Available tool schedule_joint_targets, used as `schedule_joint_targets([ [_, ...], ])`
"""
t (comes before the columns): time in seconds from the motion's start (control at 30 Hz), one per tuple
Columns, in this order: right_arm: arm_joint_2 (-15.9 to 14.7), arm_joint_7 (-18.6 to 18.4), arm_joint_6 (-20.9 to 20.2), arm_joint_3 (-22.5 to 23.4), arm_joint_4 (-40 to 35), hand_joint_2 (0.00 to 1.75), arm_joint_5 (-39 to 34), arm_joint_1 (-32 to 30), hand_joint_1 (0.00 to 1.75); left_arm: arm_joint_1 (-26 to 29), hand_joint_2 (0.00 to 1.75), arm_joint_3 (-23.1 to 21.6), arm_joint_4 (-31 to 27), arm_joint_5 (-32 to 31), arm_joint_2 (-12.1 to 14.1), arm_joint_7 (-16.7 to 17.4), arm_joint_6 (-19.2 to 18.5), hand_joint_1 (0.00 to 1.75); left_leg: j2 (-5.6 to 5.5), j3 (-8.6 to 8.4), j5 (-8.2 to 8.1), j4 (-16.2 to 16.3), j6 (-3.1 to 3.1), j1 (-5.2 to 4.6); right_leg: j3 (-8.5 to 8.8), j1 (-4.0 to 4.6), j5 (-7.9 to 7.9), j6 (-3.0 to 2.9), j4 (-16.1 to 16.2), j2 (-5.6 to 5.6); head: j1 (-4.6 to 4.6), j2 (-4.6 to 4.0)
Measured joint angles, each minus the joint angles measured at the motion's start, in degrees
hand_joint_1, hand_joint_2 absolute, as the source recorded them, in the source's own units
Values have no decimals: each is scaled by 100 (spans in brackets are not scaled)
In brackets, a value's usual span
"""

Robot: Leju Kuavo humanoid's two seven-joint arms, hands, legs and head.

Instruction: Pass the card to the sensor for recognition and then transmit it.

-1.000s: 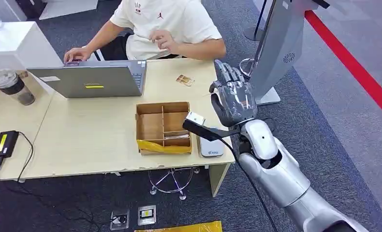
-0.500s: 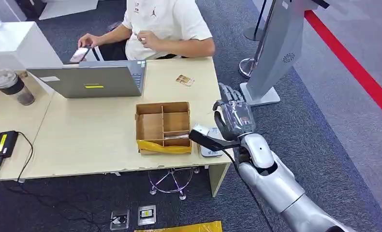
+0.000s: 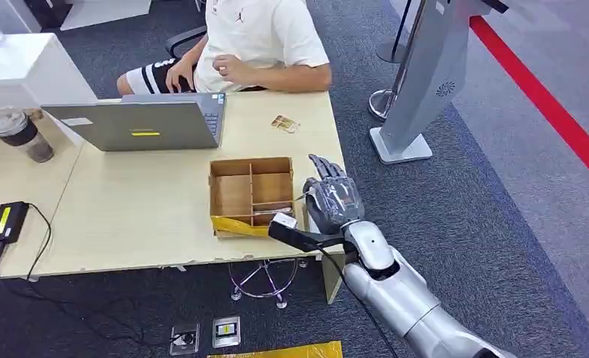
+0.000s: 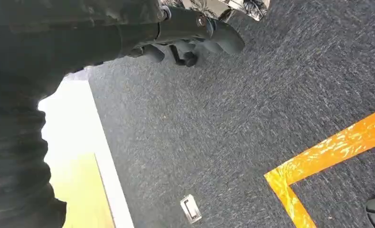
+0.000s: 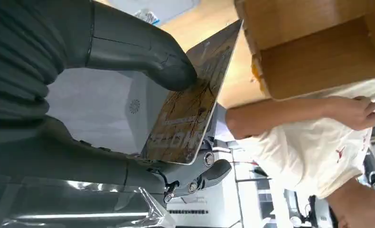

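Observation:
In the right wrist view a glossy brown patterned card (image 5: 190, 104) is pinched between my right hand's thumb (image 5: 143, 52) and the darker fingers (image 5: 195, 175) below it. In the head view my right hand (image 3: 335, 200) hovers low over the table's front right corner, just right of the cardboard box (image 3: 251, 195). The white sensor pad that lay there is hidden under the hand. My left hand (image 4: 190, 28) hangs over the carpet with nothing in its fingers.
A person in a white shirt (image 3: 262, 37) sits at the far side of the table. A second card (image 3: 285, 123), a laptop (image 3: 139, 123), a lidded cup (image 3: 19, 134) and a black adapter (image 3: 7, 222) lie on the table (image 3: 142, 209). A grey kiosk (image 3: 426, 74) stands to the right.
My right hand came down and toward me from beside the kiosk to low over the table corner by the box. The person's hand left the laptop.

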State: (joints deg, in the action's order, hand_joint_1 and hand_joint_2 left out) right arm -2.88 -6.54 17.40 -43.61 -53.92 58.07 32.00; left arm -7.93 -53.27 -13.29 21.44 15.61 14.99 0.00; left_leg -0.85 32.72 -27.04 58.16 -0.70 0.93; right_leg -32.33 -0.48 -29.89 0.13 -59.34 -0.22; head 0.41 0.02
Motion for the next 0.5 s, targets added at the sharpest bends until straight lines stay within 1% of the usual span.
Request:
schedule_joint_targets([
  [0.23,225,0,46,-83,415,175,-57,2,175,1,175,2,0,37,-11,59,20,0,1,1,0,0,0,0,0,0,0,0,0,2,0,0],
  [0.5,286,-129,197,-103,695,175,-240,51,175,11,175,4,0,53,-33,120,24,0,1,0,0,0,0,0,0,0,0,0,0,2,0,0],
])
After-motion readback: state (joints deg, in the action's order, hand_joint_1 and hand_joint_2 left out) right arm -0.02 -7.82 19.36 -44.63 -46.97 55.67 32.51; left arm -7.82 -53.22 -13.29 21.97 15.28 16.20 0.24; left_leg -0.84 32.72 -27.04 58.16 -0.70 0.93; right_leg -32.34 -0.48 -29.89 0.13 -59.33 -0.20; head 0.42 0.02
